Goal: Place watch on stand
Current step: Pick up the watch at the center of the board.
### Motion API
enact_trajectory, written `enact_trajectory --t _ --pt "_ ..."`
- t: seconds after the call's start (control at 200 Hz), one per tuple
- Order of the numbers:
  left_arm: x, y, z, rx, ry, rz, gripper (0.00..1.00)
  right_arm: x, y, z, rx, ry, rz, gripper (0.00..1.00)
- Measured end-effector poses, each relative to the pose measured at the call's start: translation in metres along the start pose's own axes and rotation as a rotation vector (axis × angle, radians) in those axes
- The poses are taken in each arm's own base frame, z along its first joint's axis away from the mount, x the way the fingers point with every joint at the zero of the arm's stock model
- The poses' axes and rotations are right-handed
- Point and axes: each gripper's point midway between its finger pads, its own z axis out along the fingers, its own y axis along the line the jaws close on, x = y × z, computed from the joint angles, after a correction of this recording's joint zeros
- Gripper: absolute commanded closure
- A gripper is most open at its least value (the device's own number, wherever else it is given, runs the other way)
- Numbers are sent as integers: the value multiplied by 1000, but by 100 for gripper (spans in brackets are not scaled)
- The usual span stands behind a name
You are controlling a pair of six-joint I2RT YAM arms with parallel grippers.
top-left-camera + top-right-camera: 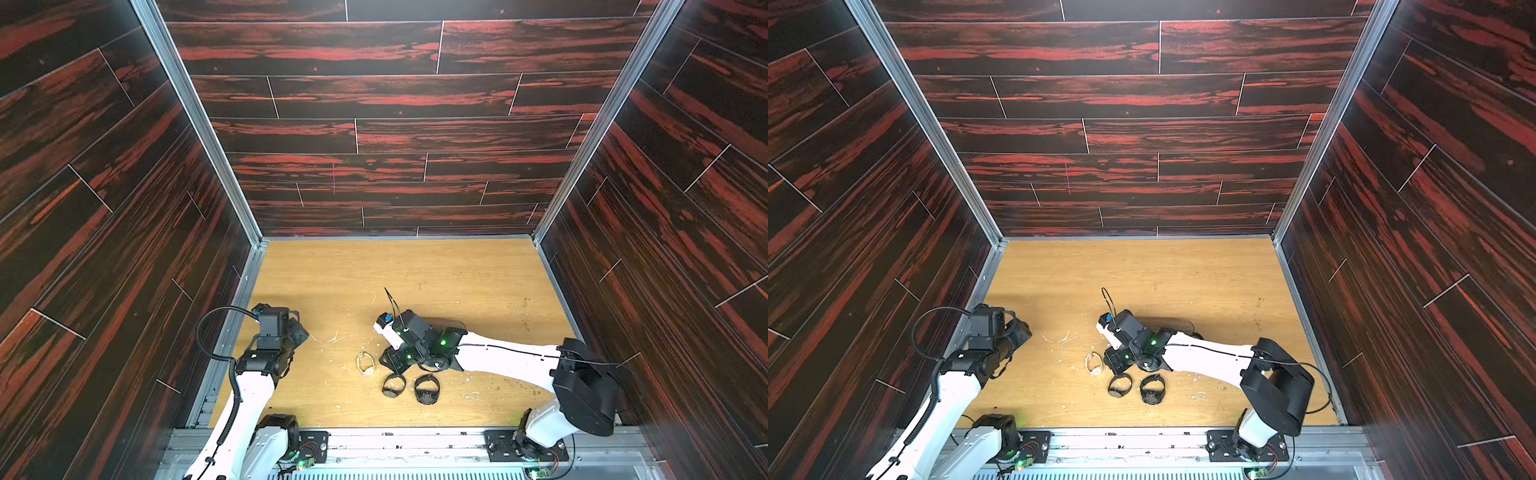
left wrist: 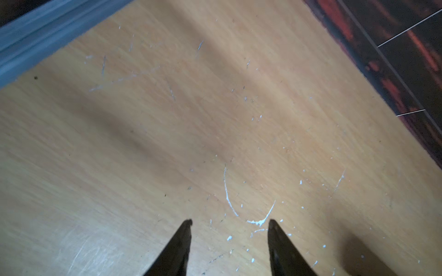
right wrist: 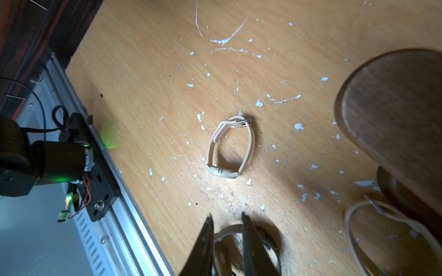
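Four watches lie on the table near its front: two beige ones (image 1: 365, 364) (image 1: 1094, 364) (image 3: 229, 145) and two black ones (image 1: 393, 385) (image 1: 427, 389). My right gripper (image 3: 226, 215) (image 1: 390, 362) is in the air beside the nearer black watch (image 3: 270, 241). Its fingers stand a narrow gap apart, clear of the strap loop. The stand's dark-brown rounded end (image 3: 394, 107) looms beside the gripper; in both top views the right arm hides most of the stand (image 1: 451, 322) (image 1: 1177, 322). My left gripper (image 2: 229, 222) (image 1: 300, 332) is open over bare table.
White scratches and paint flecks (image 3: 224, 40) mark the light wooden table (image 1: 436, 274). Dark wood-patterned walls (image 1: 374, 124) close in three sides. A metal rail (image 1: 395, 440) with both arm bases runs along the front edge.
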Motion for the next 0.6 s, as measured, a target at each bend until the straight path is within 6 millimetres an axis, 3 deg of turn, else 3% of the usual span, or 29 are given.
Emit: enact_trajectory --t 0.225,0.601 --pt "4 1 6 -1 14 -8 47 1 0 14 -2 34 3 74" --pt "16 4 22 -24 80 -7 47 -20 9 38 -23 48 -40 66"
